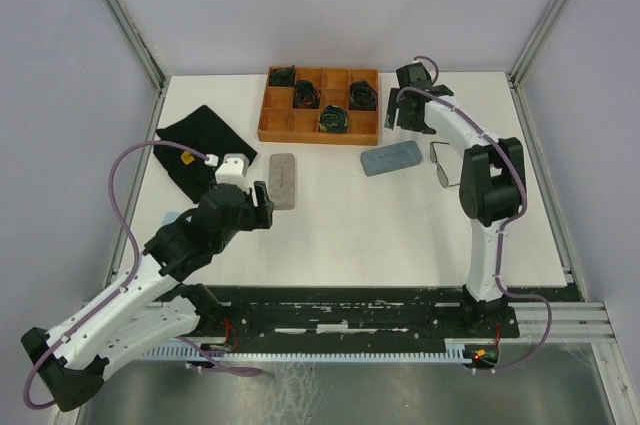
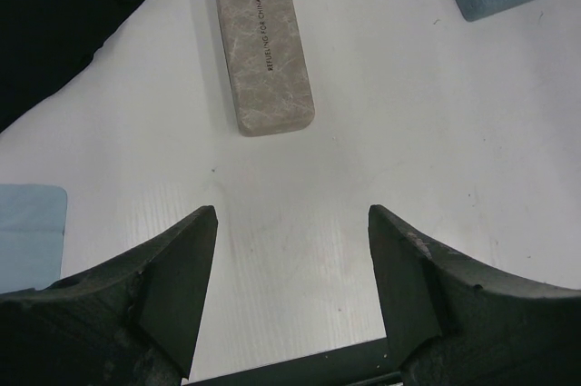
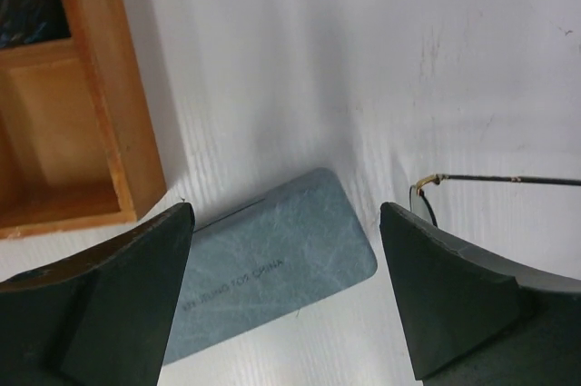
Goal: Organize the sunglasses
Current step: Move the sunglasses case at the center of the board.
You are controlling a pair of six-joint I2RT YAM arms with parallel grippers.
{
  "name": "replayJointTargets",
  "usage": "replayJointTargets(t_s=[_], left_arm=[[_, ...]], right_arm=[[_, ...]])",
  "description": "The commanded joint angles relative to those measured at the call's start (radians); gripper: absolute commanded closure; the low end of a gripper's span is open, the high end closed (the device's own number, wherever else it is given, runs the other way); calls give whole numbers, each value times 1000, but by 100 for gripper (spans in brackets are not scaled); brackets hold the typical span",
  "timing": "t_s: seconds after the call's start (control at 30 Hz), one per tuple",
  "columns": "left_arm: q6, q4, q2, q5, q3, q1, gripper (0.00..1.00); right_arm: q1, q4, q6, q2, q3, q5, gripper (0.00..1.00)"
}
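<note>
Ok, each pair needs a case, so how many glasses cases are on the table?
2. The grey case lies ahead of the left gripper; the blue case lies just in front of the wooden tray. Another could be hidden from view.

White desk boxed in by pale lilac-grey walls, seen from above.

You look down on a matte white desk (image 1: 380, 230) that fills the middle of the view. Plain lilac-grey panels form a back wall (image 1: 330, 5), a left wall (image 1: 55, 145) and a right wall (image 1: 605, 145). Silver metal posts slant up from the two far corners, a left post (image 1: 120, 17) and a right post (image 1: 547, 15). Along the desk's near edge runs a black plate (image 1: 350, 302), scuffed with pale marks, on silver slotted rails (image 1: 575, 317). Below lies a dull grey metal surface (image 1: 400, 395). Light is soft and even, with faint shadows.
</note>
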Motion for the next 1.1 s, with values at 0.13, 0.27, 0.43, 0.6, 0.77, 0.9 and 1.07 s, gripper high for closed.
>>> replayJointTargets(t_s=[0.13,0.27,0.43,0.6,0.77,0.9,1.07], left_arm=[[50,50,2,20,-1,0,25],[50,51,2,20,-1,0,26],[49,52,-1,20,-1,1,25],[51,51,2,19,-1,0,26],[51,53,2,23,-1,1,26],[50,53,1,22,-3,1,26],[50,52,1,21,-3,0,26]], right_arm=[[-26,-109,19,146,194,3,8],[-30,-146,30,188,221,-10,8],[-33,-175,36,207,220,-35,7],[-34,-176,21,189,171,-88,8],[-32,-131,-14,118,58,-154,9],[-26,-109,-43,67,-36,-206,10],[9,-69,-69,-16,-158,-238,12]])
